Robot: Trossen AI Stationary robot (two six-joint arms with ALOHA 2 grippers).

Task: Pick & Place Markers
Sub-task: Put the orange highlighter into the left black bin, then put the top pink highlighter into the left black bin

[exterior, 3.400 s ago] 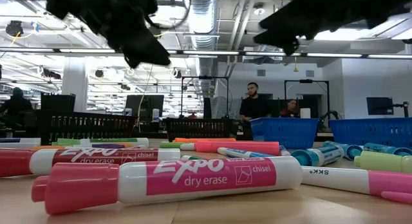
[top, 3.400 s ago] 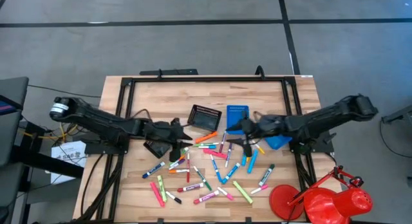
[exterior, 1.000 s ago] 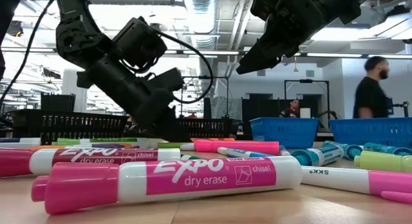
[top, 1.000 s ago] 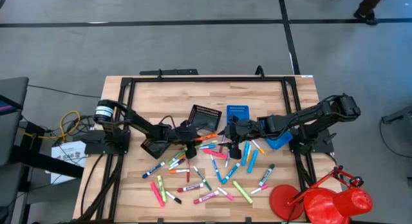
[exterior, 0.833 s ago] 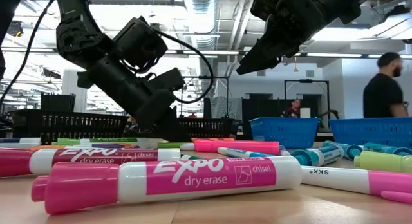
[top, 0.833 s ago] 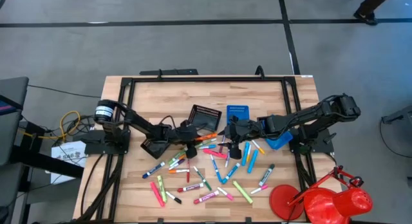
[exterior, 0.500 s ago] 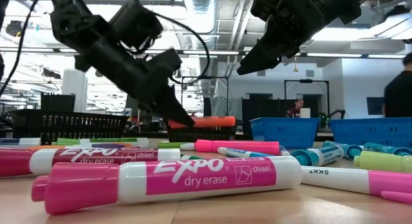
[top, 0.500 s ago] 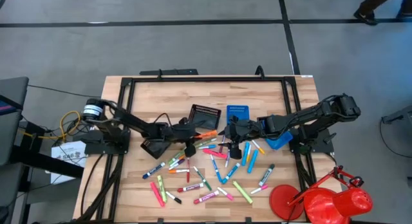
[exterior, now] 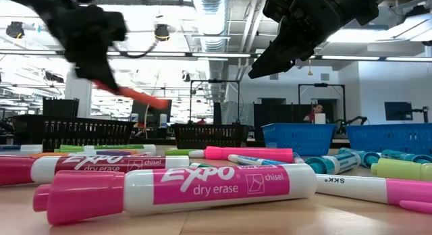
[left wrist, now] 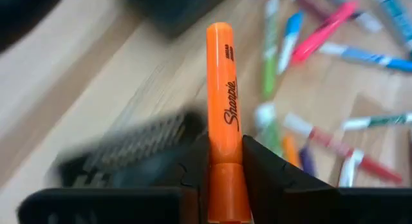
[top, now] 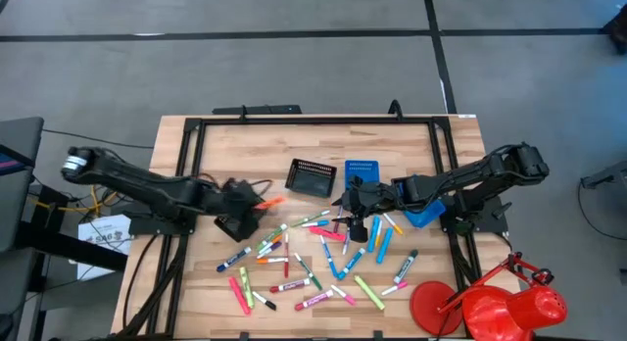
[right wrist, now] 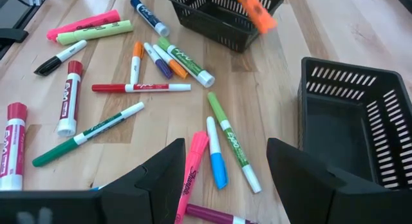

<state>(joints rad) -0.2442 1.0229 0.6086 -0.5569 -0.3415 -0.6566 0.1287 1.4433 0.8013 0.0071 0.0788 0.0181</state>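
Several coloured markers [top: 323,248] lie scattered on the wooden table's middle and near part. My left gripper [top: 257,198] hangs above the table's left half, over a black mesh tray [top: 237,224], shut on an orange marker [left wrist: 222,102]. That marker also shows in the low view [exterior: 131,95]. My right gripper [right wrist: 222,185] hovers open over the markers right of centre [top: 358,212] and touches nothing. My left gripper pinches the orange marker between its two fingers [left wrist: 264,169] at one end [left wrist: 223,176]. The marker lies along the fingers and sticks out past their tips. The gripper slants downward from the table's left. The marker is lifted clear and slopes down away from the gripper.
A second black mesh tray [top: 312,177] and a blue one [top: 361,170] sit at the far middle; another blue tray [top: 423,217] lies under the right arm. A red object [top: 500,307] stands at the near right corner. A black frame [top: 313,120] borders the table.
My left gripper has taken hold of the orange marker among the pile, lifted it clear and drawn back up and toward the table's left edge, to above the nearer black tray. The marker, level at first, now slopes downward. The right arm sank a little.
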